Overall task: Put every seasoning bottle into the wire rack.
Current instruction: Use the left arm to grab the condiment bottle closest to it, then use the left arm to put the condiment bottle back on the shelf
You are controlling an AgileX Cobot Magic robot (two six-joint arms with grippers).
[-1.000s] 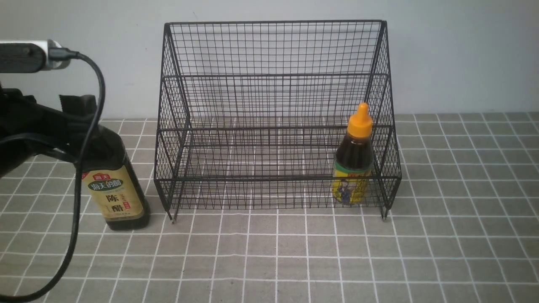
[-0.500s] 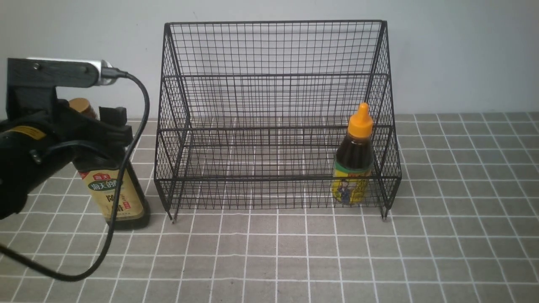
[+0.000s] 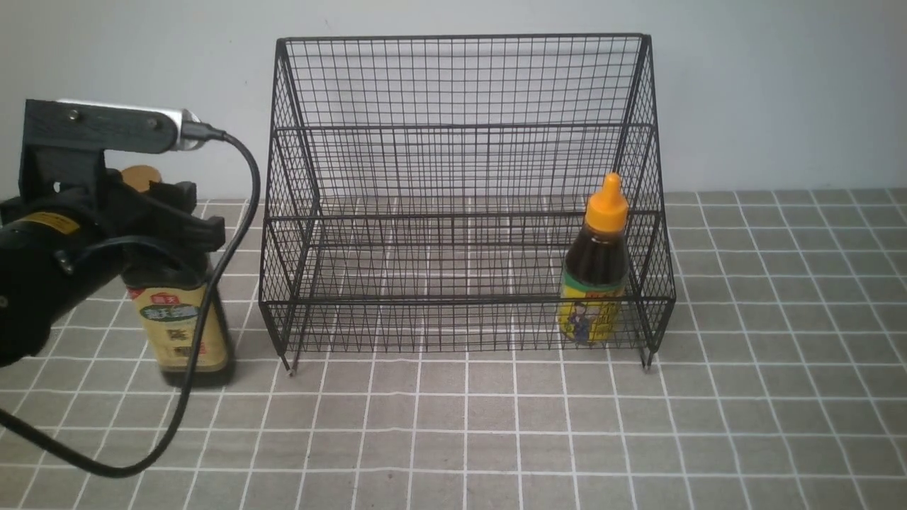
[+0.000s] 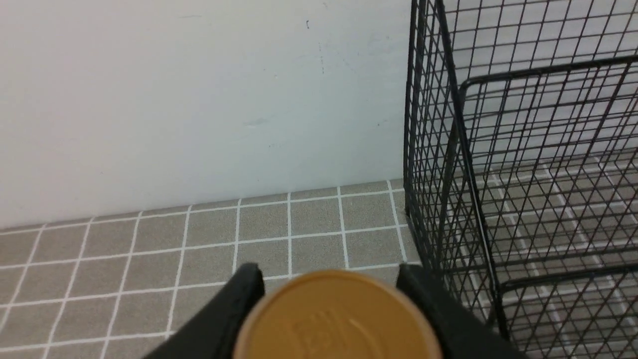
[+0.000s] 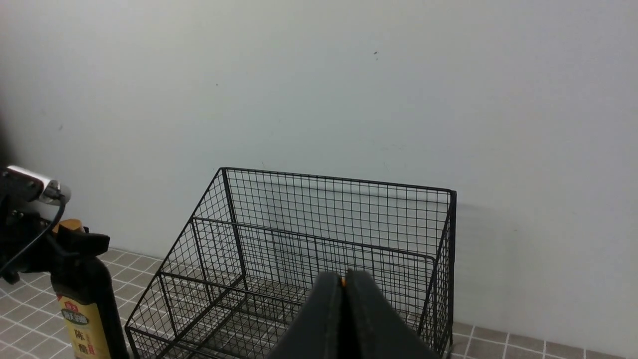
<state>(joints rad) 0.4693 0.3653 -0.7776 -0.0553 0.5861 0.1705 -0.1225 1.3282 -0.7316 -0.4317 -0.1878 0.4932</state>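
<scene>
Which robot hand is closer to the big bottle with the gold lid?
Left. The left gripper clamps the gold-cap bottle with its jaws; the right gripper is far away, outside the front view.

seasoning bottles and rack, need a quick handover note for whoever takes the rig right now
Left gripper: shut on the tall bottle at its neck, left of the wire rack and outside it.
Right gripper: shut, empty, out of the front view.
Done: the orange-cap bottle stands upright in the rack's lower tier, at its right end.
Left: get the tall bottle into the rack, then release.
</scene>
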